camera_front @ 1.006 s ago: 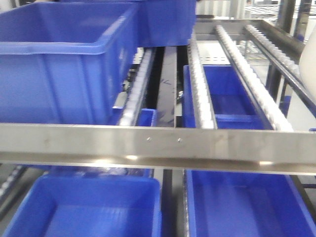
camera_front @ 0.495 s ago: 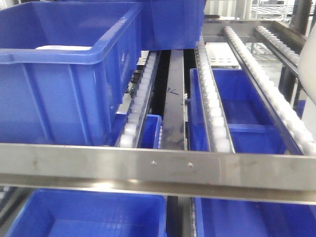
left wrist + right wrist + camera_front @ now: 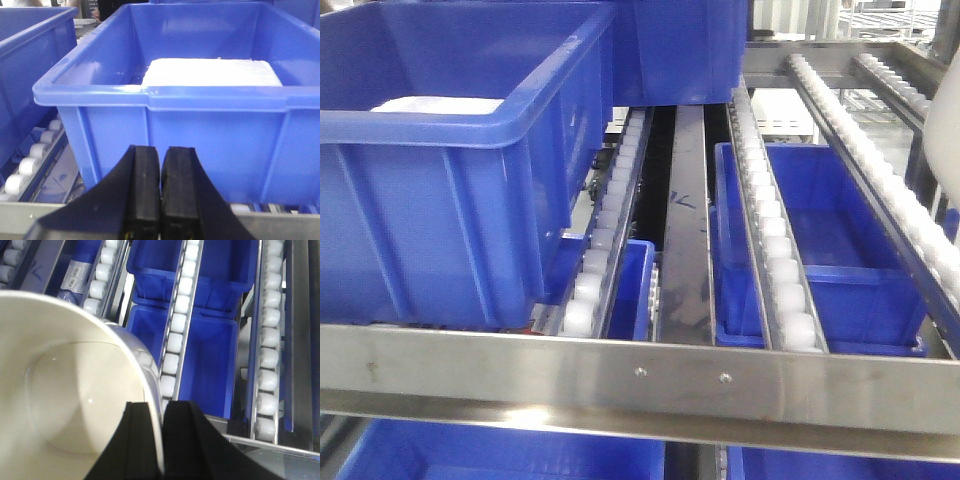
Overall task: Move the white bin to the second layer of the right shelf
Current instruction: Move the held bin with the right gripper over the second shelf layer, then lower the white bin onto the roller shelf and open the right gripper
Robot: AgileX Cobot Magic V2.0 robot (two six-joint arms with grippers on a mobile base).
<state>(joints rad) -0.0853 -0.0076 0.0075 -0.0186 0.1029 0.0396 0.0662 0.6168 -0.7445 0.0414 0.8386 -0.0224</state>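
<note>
Fingers of the right gripper (image 3: 152,440) pinch the white bin's (image 3: 60,390) rim, holding it above the roller shelf (image 3: 175,340). Beyond, the left gripper (image 3: 160,195) is clenched empty before a blue crate (image 3: 200,130).

The white bin (image 3: 65,390) is glossy cream plastic, smooth inside, with soft highlights on its floor and a thin plain rim. The front rail (image 3: 640,385) of the shelf is brushed steel, dully reflective, with two small screws. The rollers (image 3: 775,260) look like smooth white plastic set in thin metal tracks. The blue crate (image 3: 450,200) on the left is moulded plastic with a slight sheen and ribbed walls. The gripper fingers (image 3: 145,195) in both wrist views are matt black.
</note>
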